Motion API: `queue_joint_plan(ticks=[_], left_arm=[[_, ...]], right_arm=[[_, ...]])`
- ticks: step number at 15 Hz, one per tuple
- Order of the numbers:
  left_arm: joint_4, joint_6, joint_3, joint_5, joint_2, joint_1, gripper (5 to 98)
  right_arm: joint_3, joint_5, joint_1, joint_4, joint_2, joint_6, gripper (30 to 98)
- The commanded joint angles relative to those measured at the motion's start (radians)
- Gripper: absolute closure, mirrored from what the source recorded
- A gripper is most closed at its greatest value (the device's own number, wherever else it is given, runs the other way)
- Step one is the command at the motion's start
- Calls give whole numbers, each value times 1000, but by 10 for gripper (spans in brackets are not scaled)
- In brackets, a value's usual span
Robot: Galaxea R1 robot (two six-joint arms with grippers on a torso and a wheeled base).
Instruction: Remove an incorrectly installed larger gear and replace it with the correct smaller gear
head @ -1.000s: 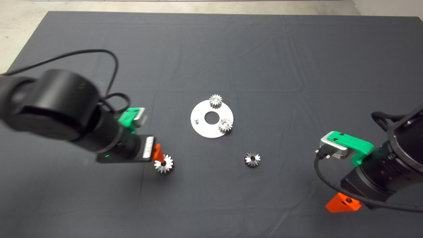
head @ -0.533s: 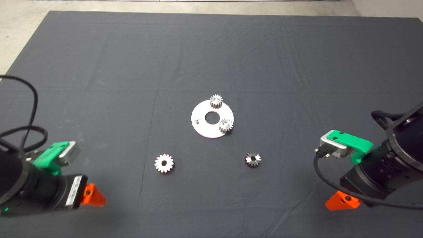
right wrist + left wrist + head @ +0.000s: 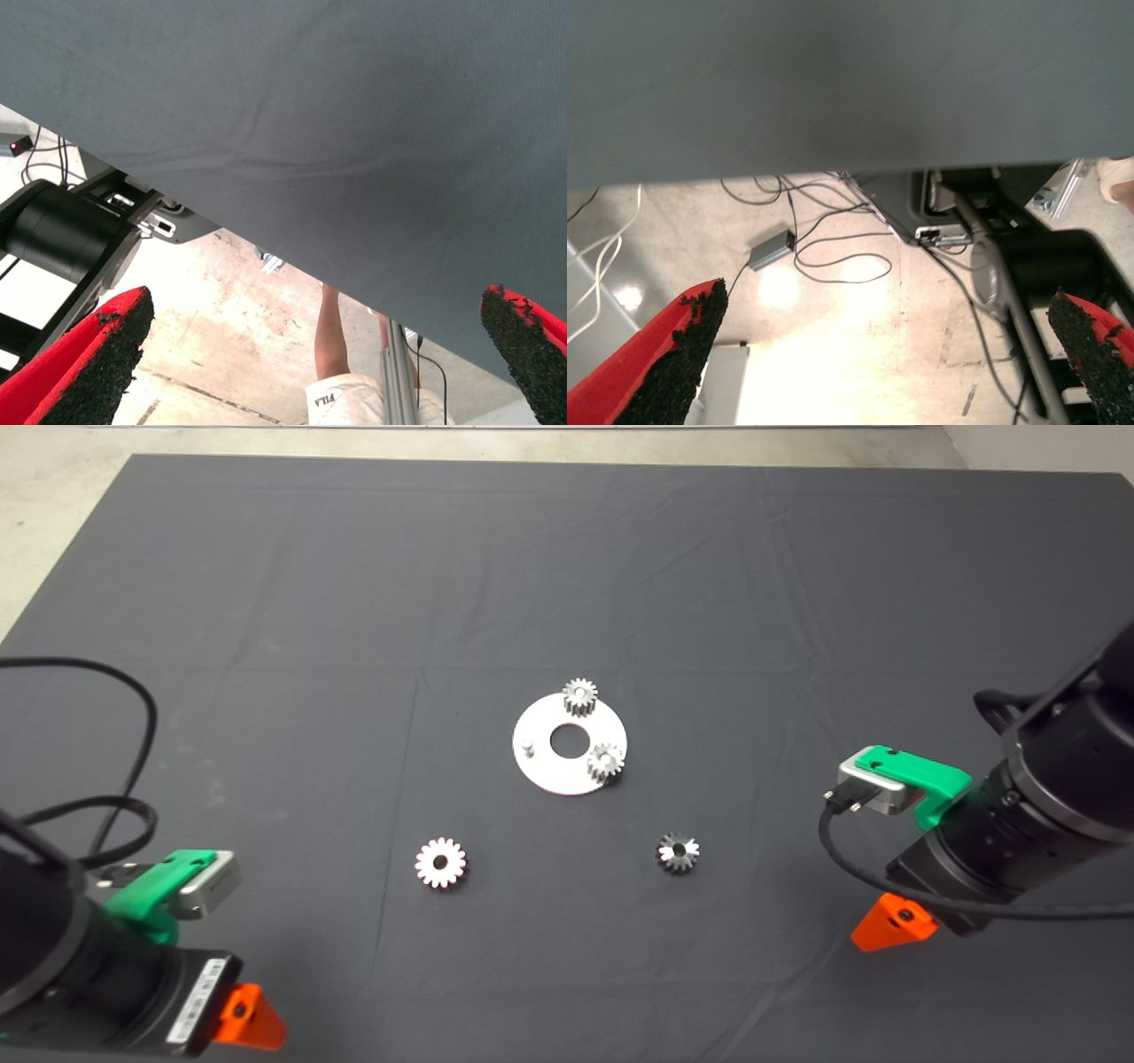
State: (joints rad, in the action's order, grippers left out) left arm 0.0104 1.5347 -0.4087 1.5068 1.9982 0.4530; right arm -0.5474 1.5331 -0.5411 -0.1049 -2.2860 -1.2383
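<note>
The larger gear (image 3: 440,863), with a bright face, lies flat on the mat left of centre, and nothing touches it. The smaller gear (image 3: 678,853), dark grey, lies to its right, below the round silver plate (image 3: 549,775). That plate carries two pale small gears (image 3: 578,696) (image 3: 604,763) and a bare peg (image 3: 526,745). My left gripper (image 3: 248,1019) sits at the lower left corner, far from the gears, and is open (image 3: 888,305) and empty. Off to the right of the smaller gear, my right gripper (image 3: 890,924) also stands open (image 3: 316,303) with nothing between its fingers.
The dark mat (image 3: 567,558) covers the table. Both wrist views look past its edge to the floor, with cables (image 3: 833,261), a robot base (image 3: 71,235) and a person's leg and shoe (image 3: 341,372).
My left arm has drawn back from the larger gear to the lower left corner, leaving the gear on the mat. The right arm has shifted slightly inward.
</note>
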Motion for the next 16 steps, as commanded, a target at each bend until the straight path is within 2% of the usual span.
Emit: queue_joint_plan(ticks=[1,3,4,5,7,9,12,16], left_arm=[[46,172,-102,-22,261,15,106],[51,243,-115,-22,298,15,106],[51,289,-113,-22,323,15,106],[52,300,-109,-20,343,15,106],[52,300,-106,1,351,15,74],[52,298,-105,2,352,15,61],[51,298,-100,4,344,15,61],[52,295,-106,7,346,15,61]], right_arm=[[-25,91,-25,-36,-54,10,309],[-60,91,-22,-33,-57,23,309],[-92,91,-20,-33,-73,61,309],[-123,91,-19,-32,-95,101,309],[-189,93,-19,-30,-130,163,309],[-273,93,-19,-30,-174,256,309],[-431,94,-16,-32,-262,329,309],[-449,94,-13,-26,-314,380,309]])
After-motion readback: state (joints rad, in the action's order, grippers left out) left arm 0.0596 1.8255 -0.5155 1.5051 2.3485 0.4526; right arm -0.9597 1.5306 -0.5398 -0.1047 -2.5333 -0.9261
